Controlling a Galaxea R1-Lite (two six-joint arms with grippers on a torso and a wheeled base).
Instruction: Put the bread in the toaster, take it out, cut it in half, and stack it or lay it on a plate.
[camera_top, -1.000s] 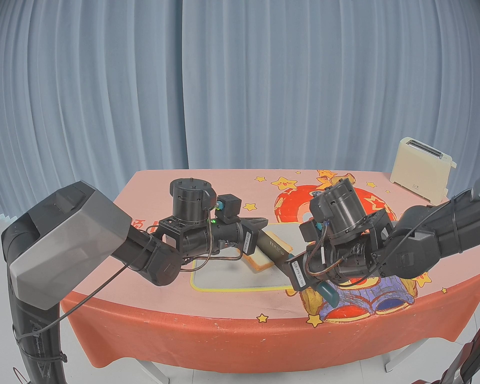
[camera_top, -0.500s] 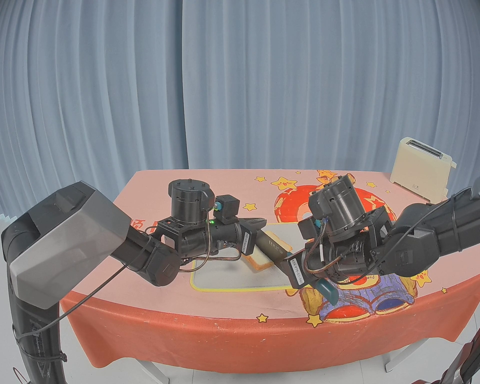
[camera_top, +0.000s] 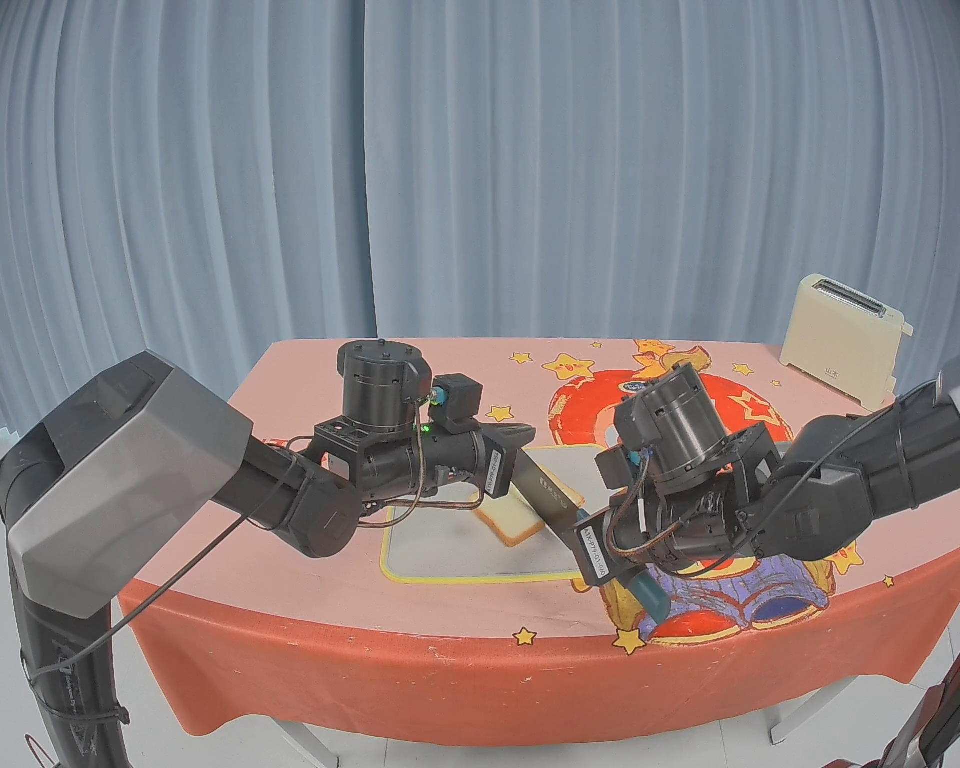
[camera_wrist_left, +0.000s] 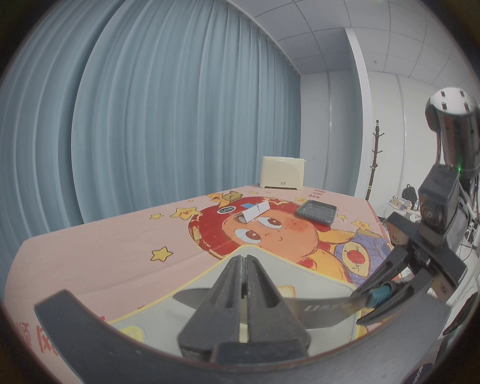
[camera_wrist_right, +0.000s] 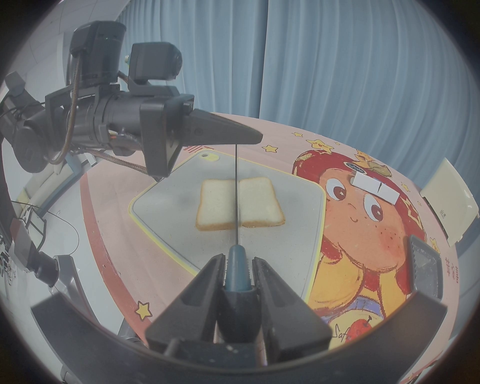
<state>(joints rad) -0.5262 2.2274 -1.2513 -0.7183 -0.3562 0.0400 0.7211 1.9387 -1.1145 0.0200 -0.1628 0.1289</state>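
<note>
1. A big blue curtain (camera_top: 500, 150) hangs behind everything.
2. The table (camera_top: 300, 400) has a pink cloth with stars and a cartoon child's face on it.
3. A grey cutting board (camera_wrist_right: 170, 210) with a yellow edge lies flat on the table, near the front edge, between the two arms.
4. The cream toaster (camera_top: 843, 338) stands at the far right corner of the table, well apart from the board. Its slot on top faces up.
5. The left gripper (camera_wrist_left: 245, 260) reaches in over the board from the left. Its two fingers are pressed together with nothing between them. Its tip hangs over the bread, right by the far end of the knife blade. I cannot tell if it touches the blade.
6. The right gripper (camera_wrist_right: 237, 262) is at the front right corner of the board. Its fingers are squeezed tight on the knife's handle.
7. A dark plate (camera_wrist_left: 316, 212) with square sides sits on the cartoon picture, to the right of the board.
8. The bread (camera_wrist_right: 260, 200) is one pale slice. It lies flat in the middle of the board.
9. The knife (camera_wrist_left: 325, 306) has a teal handle and a thin grey blade. The blade runs straight across the middle of the bread, with its sharp edge down.
</note>
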